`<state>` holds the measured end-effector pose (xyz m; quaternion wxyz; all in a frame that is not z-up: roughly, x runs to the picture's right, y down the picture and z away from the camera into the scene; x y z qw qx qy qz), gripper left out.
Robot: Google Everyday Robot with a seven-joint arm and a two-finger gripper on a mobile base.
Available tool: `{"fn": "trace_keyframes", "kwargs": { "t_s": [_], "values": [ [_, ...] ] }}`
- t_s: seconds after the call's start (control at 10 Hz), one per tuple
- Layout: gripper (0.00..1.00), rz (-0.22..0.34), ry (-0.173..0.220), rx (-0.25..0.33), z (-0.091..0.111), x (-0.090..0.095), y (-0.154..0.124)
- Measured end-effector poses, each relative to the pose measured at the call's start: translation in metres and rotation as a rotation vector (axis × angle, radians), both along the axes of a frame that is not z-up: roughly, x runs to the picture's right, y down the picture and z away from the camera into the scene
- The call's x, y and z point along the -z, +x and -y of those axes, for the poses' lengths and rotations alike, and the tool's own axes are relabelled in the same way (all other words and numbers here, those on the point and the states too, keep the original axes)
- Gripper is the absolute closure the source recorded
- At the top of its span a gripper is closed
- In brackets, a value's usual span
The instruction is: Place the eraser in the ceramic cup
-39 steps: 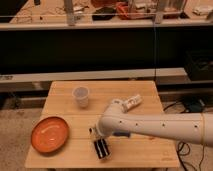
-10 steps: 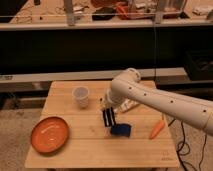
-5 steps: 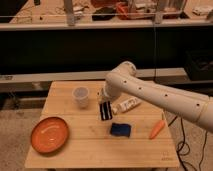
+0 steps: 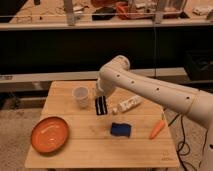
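- Five loose things on the wooden table [image 4: 75, 152], plus the one carried above it.
- Nearest the camera: orange plate [image 4: 50, 134] at the front left corner, well apart from the action and likely no part of the job.
- Further in, toward the middle: blue pad [image 4: 121, 130] lying flat; off to its right, near the table edge, a carrot [image 4: 157, 128] lying at a slant. Both apparently bystanders, left where they sat.
- Behind the pad: white bottle [image 4: 130, 104] lying on its side, just right of the carried piece.
- Over the middle of the table: gripper [image 4: 101, 98] clenched on the top end of the eraser [image 4: 101, 106], the black striped block hanging upright below it, seemingly clear of the tabletop. Held on end probably so that the narrow end could enter the narrow mouth first.
- Just left of the eraser, near but not touching: ceramic cup [image 4: 80, 97], upright, mouth open upward, empty as far as could be seen.
- Judged stage: carrying toward the cup, not yet over the opening. A short shift left called for, then a lowering and a release; tipping the small cup with an off-centre descent judged the chief risk.
- Farthest back: white arm [image 4: 150, 90] reaching in from the right, then dark shelving behind the table.
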<state>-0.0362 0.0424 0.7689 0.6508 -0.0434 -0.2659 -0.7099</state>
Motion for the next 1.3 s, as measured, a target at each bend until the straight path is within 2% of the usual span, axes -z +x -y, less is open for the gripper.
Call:
{"fn": "trace_keyframes", "kwargs": {
  "t_s": [0.2, 0.4, 0.6, 0.8, 1.1, 1.3],
  "values": [
    [0.99, -0.007, 0.008, -0.003, 0.009, -0.004, 0.0],
    [0.99, 0.004, 0.006, 0.001, 0.022, -0.008, -0.025],
    [0.99, 0.001, 0.009, 0.002, 0.032, -0.012, -0.034],
    [0.99, 0.005, 0.006, 0.009, 0.039, -0.016, -0.036],
    [0.99, 0.029, -0.004, 0.025, 0.047, -0.031, -0.065],
    [0.99, 0.031, -0.009, 0.03, 0.051, -0.036, -0.068]
  ]
}}
